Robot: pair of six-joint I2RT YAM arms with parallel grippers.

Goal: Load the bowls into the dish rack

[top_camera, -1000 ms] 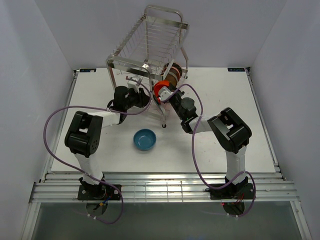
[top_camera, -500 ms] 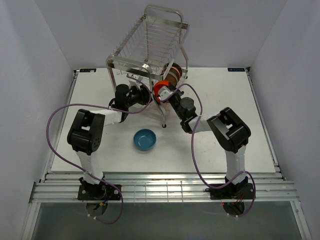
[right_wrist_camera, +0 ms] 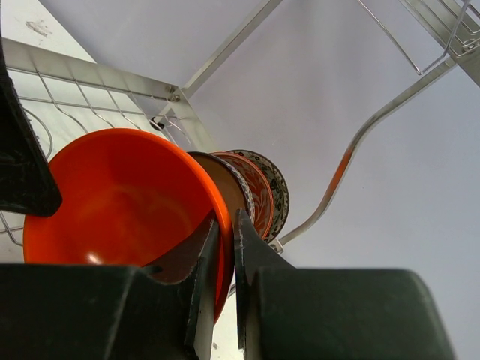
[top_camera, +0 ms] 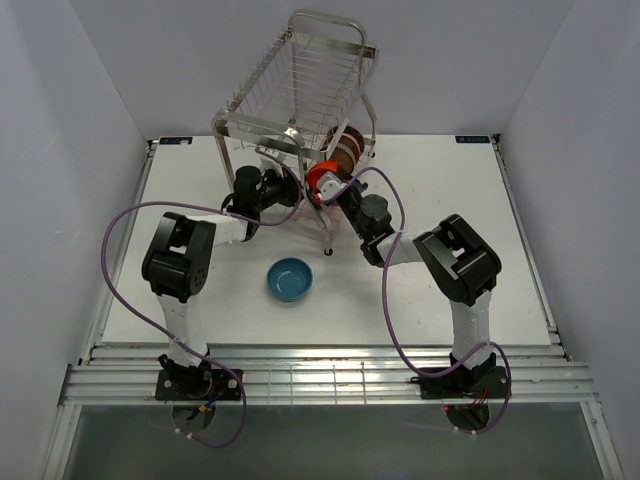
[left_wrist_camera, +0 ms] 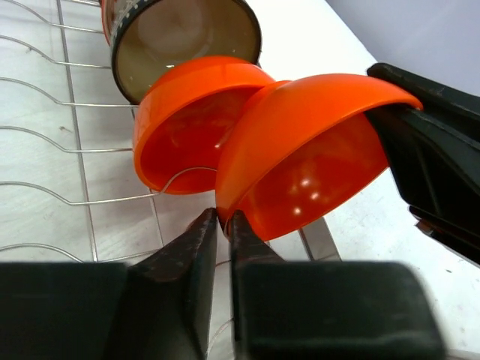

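Note:
The dish rack (top_camera: 297,75) stands at the back centre. In its lower tier, standing on edge, are an orange bowl (left_wrist_camera: 187,124), the dark brown bowl with cream inside (left_wrist_camera: 184,34), the red-and-white patterned bowl (right_wrist_camera: 260,193) and the grey patterned bowl (right_wrist_camera: 279,186). A second orange bowl (left_wrist_camera: 307,157) is at the front of that row. My left gripper (left_wrist_camera: 223,223) is shut on its lower rim. My right gripper (right_wrist_camera: 227,232) is shut on its opposite rim. The blue bowl (top_camera: 290,278) lies on the table in front of the rack.
The rack's slot wires (left_wrist_camera: 75,105) and tubular frame (right_wrist_camera: 97,75) closely surround both grippers. The rack's front leg (top_camera: 328,235) stands between the arms. Purple cables (top_camera: 120,225) loop off both arms.
My left gripper has moved right, into the rack's lower tier, up to the front orange bowl. The right gripper and the blue bowl have stayed put.

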